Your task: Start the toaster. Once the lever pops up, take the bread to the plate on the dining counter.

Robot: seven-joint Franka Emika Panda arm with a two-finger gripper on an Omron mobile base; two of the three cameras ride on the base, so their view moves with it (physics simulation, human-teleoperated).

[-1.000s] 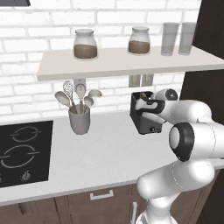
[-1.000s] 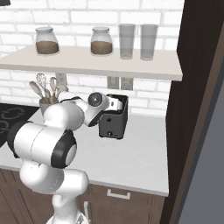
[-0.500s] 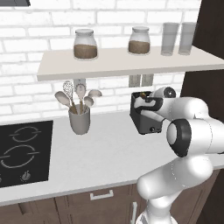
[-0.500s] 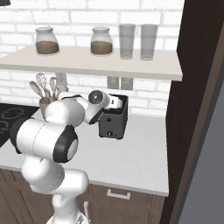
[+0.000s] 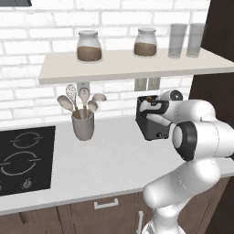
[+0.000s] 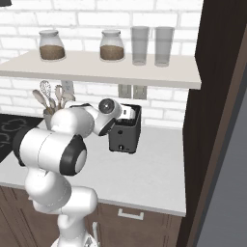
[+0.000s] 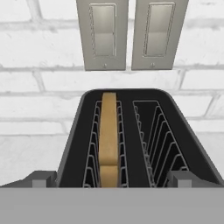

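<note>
Item, toaster [image 5: 153, 119]: black, sitting on the pale worktop [image 5: 100, 157] against the brick wall below two light switches, with the bread [image 7: 108, 140] standing on edge in the left slot as the hand view sees it, placed ready for toasting. Item, gripper [image 7: 111, 178]: hovering just above the slots, fingers spread wide and holding nothing, apparently lining up for the lever. Since a second ago the arm is reaching slightly closer over the toaster.
</note>
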